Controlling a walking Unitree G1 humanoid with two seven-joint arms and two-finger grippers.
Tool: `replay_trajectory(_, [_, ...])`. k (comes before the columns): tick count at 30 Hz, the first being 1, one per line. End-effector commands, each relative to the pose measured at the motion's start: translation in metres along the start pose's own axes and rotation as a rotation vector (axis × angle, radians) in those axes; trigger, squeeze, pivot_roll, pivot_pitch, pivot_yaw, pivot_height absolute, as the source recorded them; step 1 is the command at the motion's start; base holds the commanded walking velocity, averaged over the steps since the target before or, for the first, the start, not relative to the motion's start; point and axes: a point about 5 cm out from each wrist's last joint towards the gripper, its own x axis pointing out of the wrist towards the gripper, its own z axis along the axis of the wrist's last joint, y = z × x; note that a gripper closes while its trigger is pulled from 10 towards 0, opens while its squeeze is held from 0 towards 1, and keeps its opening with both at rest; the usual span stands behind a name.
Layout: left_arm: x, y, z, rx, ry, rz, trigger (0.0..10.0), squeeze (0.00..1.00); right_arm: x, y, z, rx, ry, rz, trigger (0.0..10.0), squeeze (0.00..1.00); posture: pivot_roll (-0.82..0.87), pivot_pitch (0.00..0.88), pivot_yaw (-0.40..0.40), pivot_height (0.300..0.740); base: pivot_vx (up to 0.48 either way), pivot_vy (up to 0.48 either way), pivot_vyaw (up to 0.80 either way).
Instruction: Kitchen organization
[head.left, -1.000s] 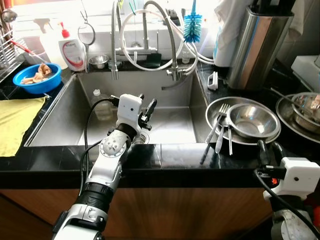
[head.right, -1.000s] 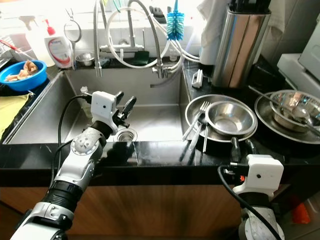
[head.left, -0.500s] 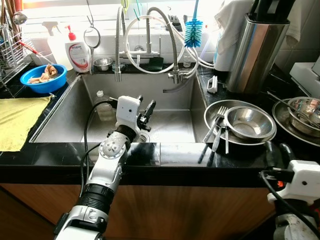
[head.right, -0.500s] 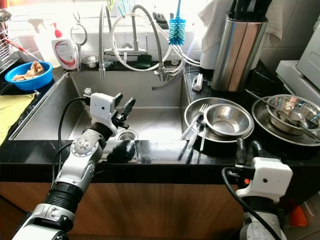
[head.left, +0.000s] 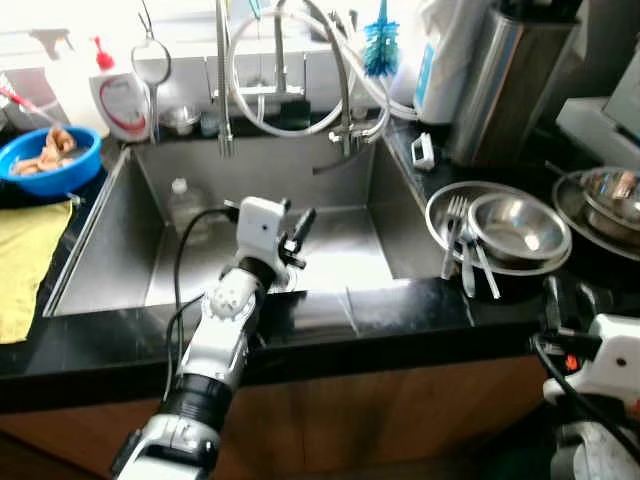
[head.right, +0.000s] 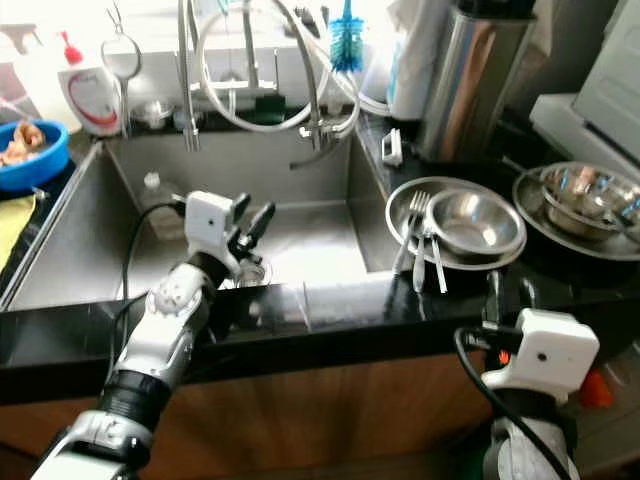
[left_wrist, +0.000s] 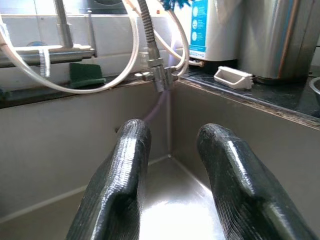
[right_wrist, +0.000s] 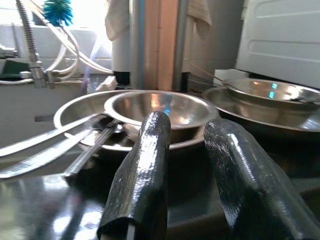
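My left gripper (head.left: 293, 217) hangs open over the front part of the steel sink (head.left: 262, 170), nothing between its fingers (left_wrist: 127, 165). A small clear bottle (head.left: 183, 203) stands inside the sink at its left. On the black counter to the right, a steel plate (head.left: 437, 210) holds a steel bowl (head.left: 517, 224) and forks (head.left: 456, 232). My right gripper (head.right: 507, 287) is open at the counter's front edge, just short of that plate, and in the right wrist view its fingers (right_wrist: 148, 150) point at the bowl (right_wrist: 160, 107).
A second steel bowl with a spoon (head.left: 608, 192) sits far right. A tall steel holder (head.left: 500, 85) and blue brush (head.left: 380, 47) stand behind. Faucet hoses (head.left: 285, 80) arch over the sink. A soap bottle (head.left: 118, 95), blue bowl (head.left: 42, 160) and yellow cloth (head.left: 20, 262) lie left.
The whole picture has shifted and grown blurred, so the camera has moved. Both grippers have shifted and turned a little relative to the sink and the counter, still open.
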Motion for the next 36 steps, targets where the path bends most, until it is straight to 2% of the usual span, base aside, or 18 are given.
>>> replay_trajectory(1, [0.0005, 0.0034, 0.0042, 0.009, -0.010, 0.001, 10.0, 0.00, 0.0008, 0.0011, 0.0039, -0.002, -0.018, 0.002, 10.0, 0.00, -0.06, 0.000, 0.029, 0.740, 0.000, 0.454, 0.00])
replay_trajectory(11, [0.0056, 0.0001, 0.0086, 0.011, -0.019, -0.009, 10.0, 0.00, 0.0020, 0.0025, 0.0029, 0.000, -0.017, 0.003, 10.0, 0.00, -0.06, 0.000, 0.033, 0.740, 0.000, 0.348, 0.00])
replay_trajectory(23, [0.0058, 0.0008, 0.0119, 0.029, -0.034, -0.016, 10.0, 0.00, 0.0016, 0.0008, 0.0007, 0.008, -0.003, -0.026, 10.0, 0.00, -0.05, 0.000, 0.042, 0.740, 0.000, 0.000, 0.00])
replay_trajectory(25, [0.0058, 0.0010, 0.0120, 0.030, -0.034, -0.016, 10.0, 0.00, 0.0012, -0.0004, -0.0005, 0.027, 0.000, -0.040, 10.0, 0.00, -0.05, 0.000, 0.042, 0.740, 0.000, 0.000, -0.74])
replay_trajectory(33, [0.0067, -0.0013, 0.0118, 0.030, -0.031, -0.023, 10.0, 0.00, 0.0039, -0.0011, -0.0002, 0.012, -0.003, -0.034, 10.0, 0.00, -0.05, 0.000, 0.044, 0.740, 0.000, 0.000, -0.72])
replay_trajectory(36, [0.0071, -0.0035, 0.0114, 0.029, -0.028, -0.031, 10.0, 0.00, 0.0060, 0.0003, 0.0000, 0.006, -0.014, -0.030, 10.0, 0.00, -0.05, 0.000, 0.045, 0.740, 0.000, 0.000, -0.18])
